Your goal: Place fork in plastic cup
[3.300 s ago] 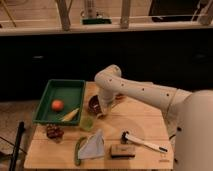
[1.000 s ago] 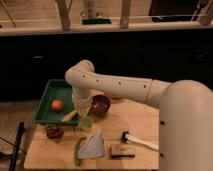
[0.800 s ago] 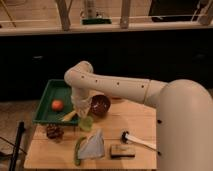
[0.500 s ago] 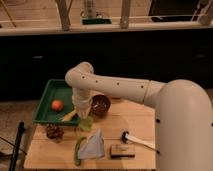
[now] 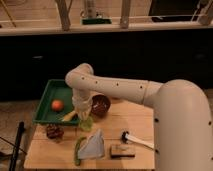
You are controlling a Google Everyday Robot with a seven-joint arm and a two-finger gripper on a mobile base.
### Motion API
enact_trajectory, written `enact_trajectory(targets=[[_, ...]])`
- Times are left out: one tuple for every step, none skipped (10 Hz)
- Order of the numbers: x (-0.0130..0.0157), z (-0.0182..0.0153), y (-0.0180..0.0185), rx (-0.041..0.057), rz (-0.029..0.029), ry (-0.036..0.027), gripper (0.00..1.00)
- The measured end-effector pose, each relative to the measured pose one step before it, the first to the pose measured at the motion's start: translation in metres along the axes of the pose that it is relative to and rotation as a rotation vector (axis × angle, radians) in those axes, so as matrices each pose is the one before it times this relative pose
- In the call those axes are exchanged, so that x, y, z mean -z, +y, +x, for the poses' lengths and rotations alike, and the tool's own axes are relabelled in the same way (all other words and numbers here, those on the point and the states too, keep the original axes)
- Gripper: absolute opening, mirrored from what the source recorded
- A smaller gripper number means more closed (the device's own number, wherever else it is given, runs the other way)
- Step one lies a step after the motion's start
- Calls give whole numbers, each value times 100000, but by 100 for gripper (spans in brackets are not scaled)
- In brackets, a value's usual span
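1. The fingers [image 5: 83, 116] hang at the end of the white arm [image 5: 120, 89], pointing down, right over the mouth of the plastic cup [image 5: 86, 123]. Whether they are apart or together cannot be told here, since they merge with the pale wrist and the cup's rim.
2. The plastic cup, light green and see-through, stands upright on the tabletop [image 5: 135, 125] directly under the fingers, touching or nearly touching them.
3. The fork cannot be made out as a separate thing; the spot where the fingers meet the cup is too blurred to tell whether it is held there or already inside.
4. Just to the right of the fingers sits a dark reddish-brown bowl [image 5: 100, 105], close beside the cup.
5. Just to the left of them a yellow object [image 5: 69, 116] lies at the near edge of the green tray [image 5: 50, 92], and farther left in the tray rests a small orange ball [image 5: 57, 105].
6. Below and to the left of the fingers a dark brown lumpy thing [image 5: 54, 131] sits on the tabletop.
7. Below the cup lies a grey cloth [image 5: 93, 146], with a green strip [image 5: 78, 149] along its left side.
8. Below and to the right lie a small brown block [image 5: 122, 151] and, just above it, a white-handled tool with a black head [image 5: 136, 140].
9. The arm reaches in from the robot's big white body [image 5: 182, 130] on the right.
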Motion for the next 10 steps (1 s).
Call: enact_trajectory(targets=[[-103,11,44,-322,-261,-215,26],[-38,23,52,-290,-245,-84,35],[-33,-20,46,-93,-186,-161,46],[-17,25,120,-99,-162,-92,56],[1,7,97,199,-89,-108,66],[-9,5,118,409,-107,-116,76],[2,-11,104,434,-45,-96,80],[5,-43,64,446,-10,-88,80],[7,-58,61,563,-62,-90,80],[28,-107,39,683,-23,-65,80]])
